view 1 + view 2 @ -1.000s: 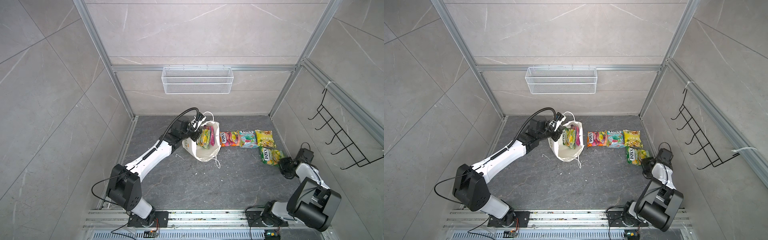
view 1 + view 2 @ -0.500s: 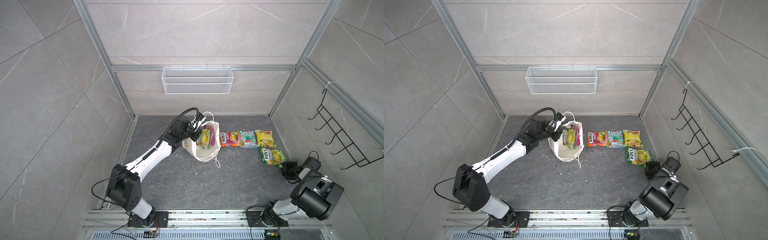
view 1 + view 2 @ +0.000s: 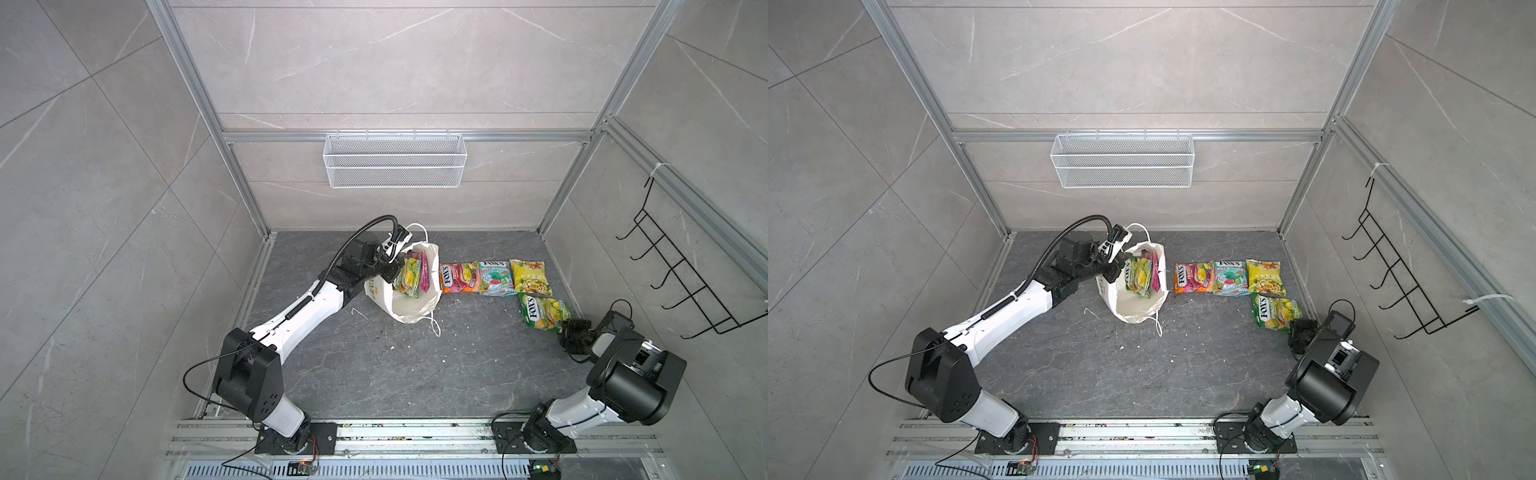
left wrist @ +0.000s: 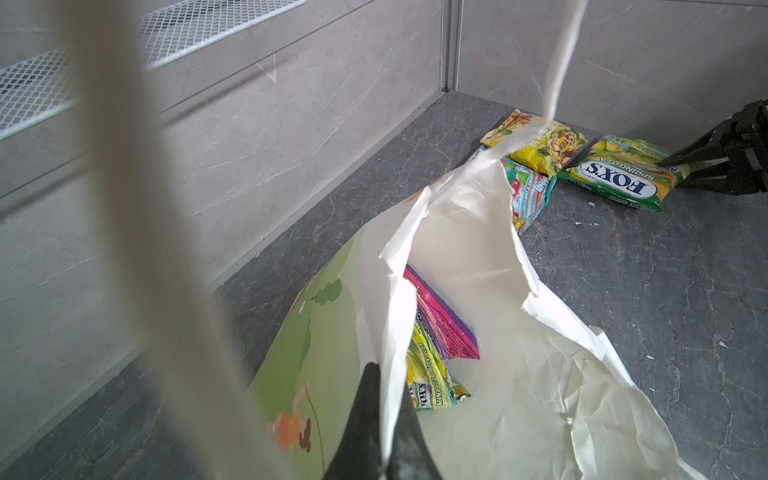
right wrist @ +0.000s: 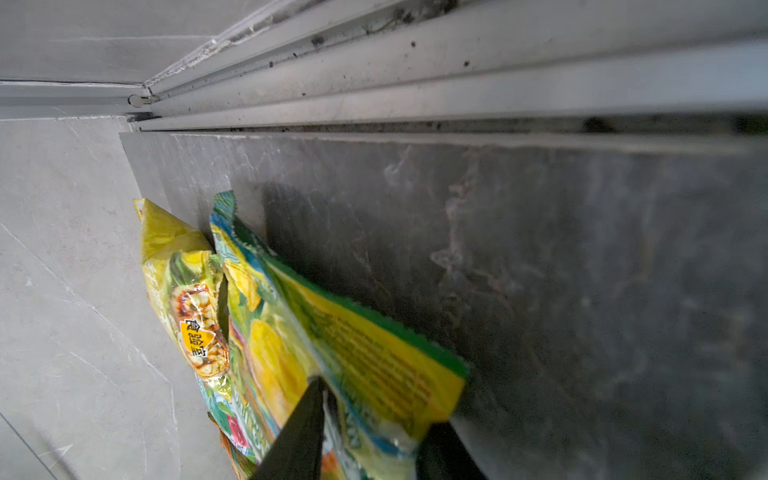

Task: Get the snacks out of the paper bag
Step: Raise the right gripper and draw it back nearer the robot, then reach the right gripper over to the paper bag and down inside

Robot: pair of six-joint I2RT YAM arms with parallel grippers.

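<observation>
The white paper carrier bag [image 3: 415,309] lies left of centre, mouth gaping toward the lower right, a yellow-green glossy packet [image 3: 407,277] and a purple-pink glossy packet [image 3: 424,272] on edge inside, long axes up-down the frame. My left tool [image 4: 388,386] is pinched on the bag's rim. My right tool [image 3: 564,328], jaws partly spread astride the end of a flat yellow-green FOX'S packet [image 3: 542,311] on the dark grey counter [image 3: 457,365], sits well apart at lower right; I reckon it must reach up-left into that mouth.

FOX'S SPRING TEA: yellow-green floor packet [image 4: 619,183] | FOX'S: teal packet [image 3: 494,277] | FOX'S: orange-red packet [image 3: 459,279]
</observation>
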